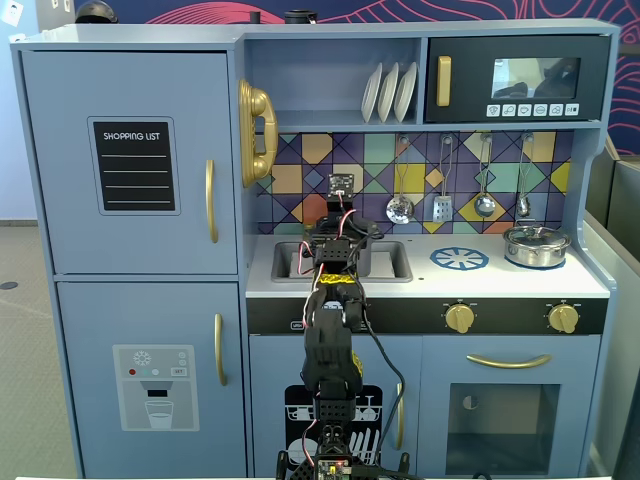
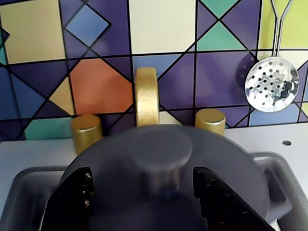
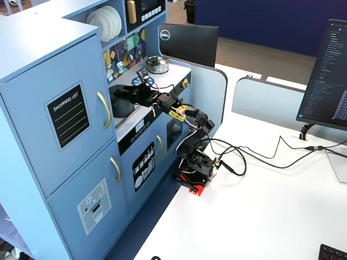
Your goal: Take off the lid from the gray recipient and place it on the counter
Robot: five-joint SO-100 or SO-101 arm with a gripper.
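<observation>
The dark-gray lid (image 2: 226, 168) lies flat on the gray pot (image 3: 122, 107), which stands in the sink cut-out (image 2: 24, 187) of the white counter (image 1: 500, 282). In the wrist view my gripper (image 2: 142, 195) is open. Its black fingers (image 2: 72, 199) stand either side of the lid's central knob (image 2: 161, 151), with gaps showing on both sides. In a fixed view the arm covers most of the pot, and the gripper (image 1: 337, 238) hangs over the sink. In the other fixed view the gripper (image 3: 120, 92) sits just above the pot.
A gold faucet (image 2: 147, 96) with two gold knobs (image 2: 86, 132) stands close behind the pot. A steel skimmer (image 2: 272, 84) hangs on the tiled wall. The shiny silver pot (image 1: 536, 245) sits at the counter's right end, beside the blue burner mark (image 1: 459, 258).
</observation>
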